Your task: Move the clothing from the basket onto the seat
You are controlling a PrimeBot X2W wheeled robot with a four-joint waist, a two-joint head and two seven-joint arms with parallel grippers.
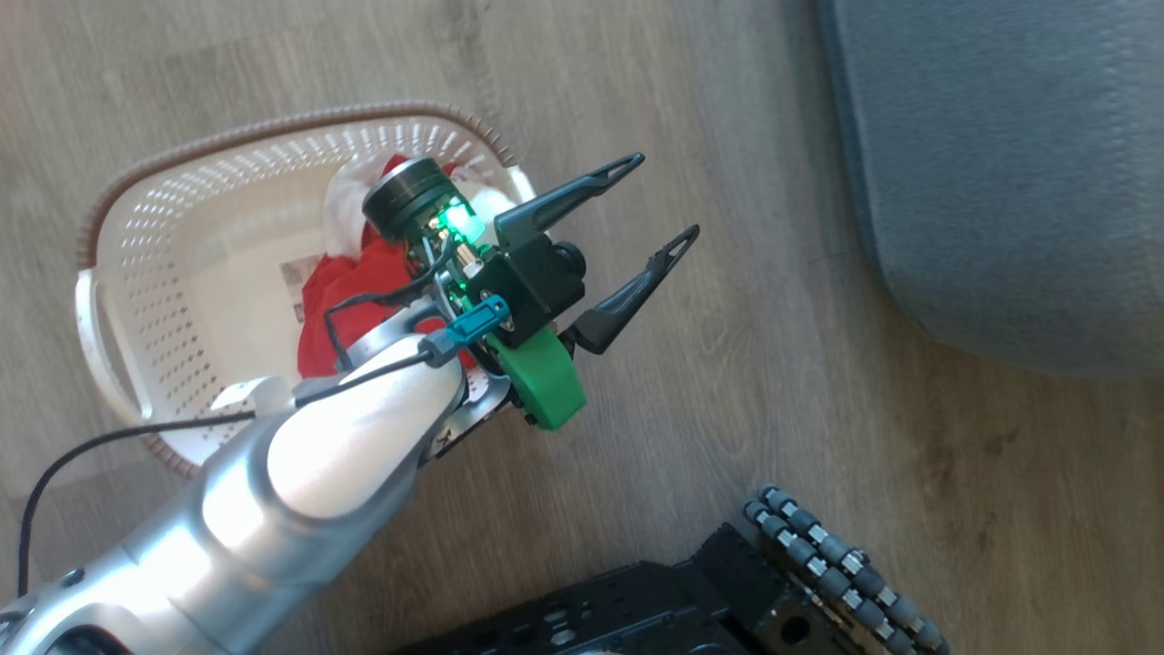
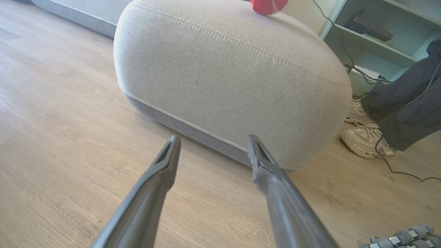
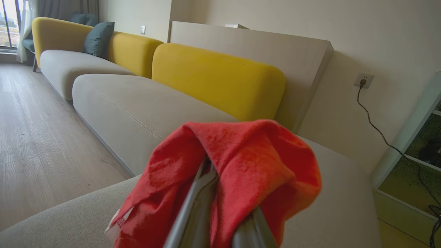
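Head view, left to right: we log basket (image 1: 182,236) on floor (image 1: 727,409), red clothing (image 1: 355,282) inside; left gripper (image 1: 665,195) just past basket rim, fingers spread; seat (image 1: 1000,164) well apart, far right. Right wrist view: we see right gripper (image 3: 224,210) pinching red garment (image 3: 248,162) over seat, contact unclear.

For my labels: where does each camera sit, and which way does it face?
Head: high, facing down at the floor, the basket with clothing, and the seat edge; left arm, open left gripper and base show.
Left wrist: low above the floor, facing the seat's corner; its open fingers show; a person's shoes at right.
Right wrist: above the seat, facing along it toward yellow backrests; right gripper holds clothing.
Shared: both wrist views show the seat and that clothing.
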